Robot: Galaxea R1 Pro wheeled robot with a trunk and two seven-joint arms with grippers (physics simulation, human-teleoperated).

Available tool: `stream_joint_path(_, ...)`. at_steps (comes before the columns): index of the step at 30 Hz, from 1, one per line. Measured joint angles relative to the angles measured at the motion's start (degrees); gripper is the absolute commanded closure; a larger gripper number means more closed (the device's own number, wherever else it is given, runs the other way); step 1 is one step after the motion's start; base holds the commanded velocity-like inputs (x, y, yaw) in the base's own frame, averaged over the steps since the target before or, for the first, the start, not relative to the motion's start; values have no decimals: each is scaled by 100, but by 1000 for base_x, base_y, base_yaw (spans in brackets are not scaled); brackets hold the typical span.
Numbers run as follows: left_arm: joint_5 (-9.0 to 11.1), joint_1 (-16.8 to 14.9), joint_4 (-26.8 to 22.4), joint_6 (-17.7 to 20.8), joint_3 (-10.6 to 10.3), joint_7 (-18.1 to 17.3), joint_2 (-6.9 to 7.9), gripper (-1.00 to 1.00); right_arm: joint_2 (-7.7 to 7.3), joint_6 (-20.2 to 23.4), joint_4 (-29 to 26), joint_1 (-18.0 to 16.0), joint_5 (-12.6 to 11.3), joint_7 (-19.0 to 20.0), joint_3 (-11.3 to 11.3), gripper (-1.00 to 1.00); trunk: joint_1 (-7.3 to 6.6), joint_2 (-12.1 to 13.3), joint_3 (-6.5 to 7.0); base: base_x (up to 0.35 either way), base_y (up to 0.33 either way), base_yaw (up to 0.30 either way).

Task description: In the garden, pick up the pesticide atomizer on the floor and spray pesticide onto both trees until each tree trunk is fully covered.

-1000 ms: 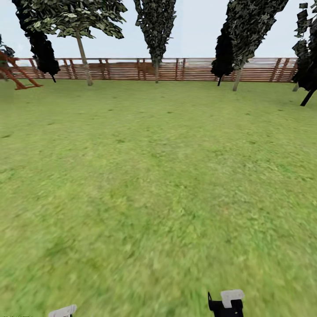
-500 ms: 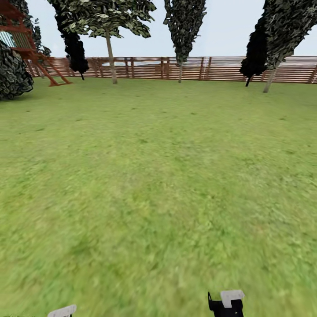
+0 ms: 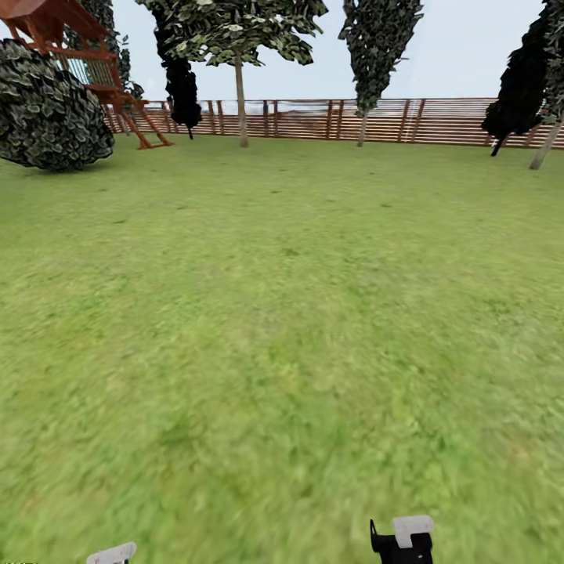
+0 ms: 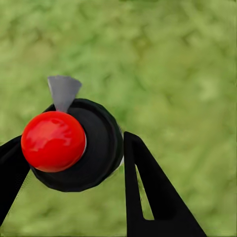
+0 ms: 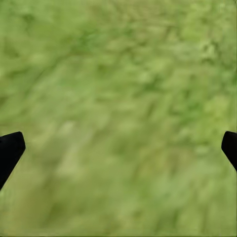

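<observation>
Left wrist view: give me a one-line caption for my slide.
Left gripper holding the pesticide atomizer, red top toward the camera, above blurred green lawn.

**Greens, Reds and Blacks Across the Garden**

The lawn [image 3: 282,329] is showing mottled yellow-green. The slatted fence [image 3: 439,121] is glowing reddish-brown, and the play frame [image 3: 94,74] is matching it. A round bush [image 3: 48,110] is wearing speckled dark green and grey. The pesticide atomizer [image 4: 74,145] is showing a glossy red top on black. The left gripper's fingers [image 4: 148,197] are appearing black.
</observation>
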Motion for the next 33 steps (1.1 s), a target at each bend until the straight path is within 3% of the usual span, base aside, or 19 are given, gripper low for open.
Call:
stream_joint_path(13,20,-1,2,-10,2,136,0,100,0,1,0,1,-1,1,0,-100,-1,0,-26,335,57,258)
stream_joint_path(33,2,-3,2,0,-7,137,-9,100,-12,18,-1,10,5,25,9,-100,-1,0,-26,338,51,-4)
